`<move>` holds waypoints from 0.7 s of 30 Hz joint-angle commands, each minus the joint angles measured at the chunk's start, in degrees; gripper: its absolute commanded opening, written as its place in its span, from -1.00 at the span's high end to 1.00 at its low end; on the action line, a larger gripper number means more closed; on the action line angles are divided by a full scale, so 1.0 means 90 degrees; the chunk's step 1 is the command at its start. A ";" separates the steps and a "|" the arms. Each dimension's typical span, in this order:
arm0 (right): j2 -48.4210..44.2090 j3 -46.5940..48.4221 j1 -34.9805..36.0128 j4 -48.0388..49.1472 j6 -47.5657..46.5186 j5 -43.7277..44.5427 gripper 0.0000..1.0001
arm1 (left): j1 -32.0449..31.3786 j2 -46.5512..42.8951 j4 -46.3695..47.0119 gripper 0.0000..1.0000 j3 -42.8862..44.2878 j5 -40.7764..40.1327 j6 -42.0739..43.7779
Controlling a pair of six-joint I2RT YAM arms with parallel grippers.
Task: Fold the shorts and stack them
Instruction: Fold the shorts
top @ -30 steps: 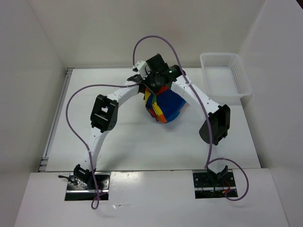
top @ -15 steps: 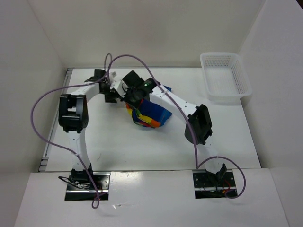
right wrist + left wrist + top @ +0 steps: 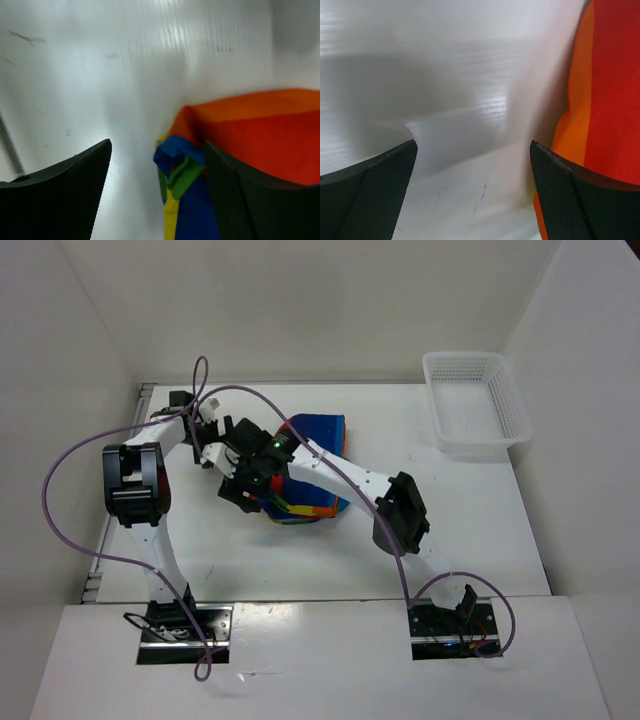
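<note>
The rainbow-striped shorts lie in a bunched heap on the white table, blue side at the back and stripes at the front. My right gripper hovers at the heap's left edge. In the right wrist view it stands open, and a crumpled blue, green and yellow corner of the shorts lies loose between the fingers, near the right one. My left gripper is open just left of the heap. The left wrist view shows bare table between its fingers and the orange and red cloth beside the right finger.
A white mesh basket stands at the back right corner of the table. White walls close in the table on the left, back and right. Purple cables loop over both arms.
Both arms swung left and the right one came lower, bringing the shorts from hanging at centre down onto the table. My right gripper opened and let go of the cloth. The left stayed open.
</note>
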 commanded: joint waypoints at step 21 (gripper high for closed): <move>-0.3265 -0.4941 -0.2011 0.2758 0.2005 -0.0497 1.00 | -0.2797 -0.1569 -0.1388 -0.35 -0.1059 0.0362 0.3006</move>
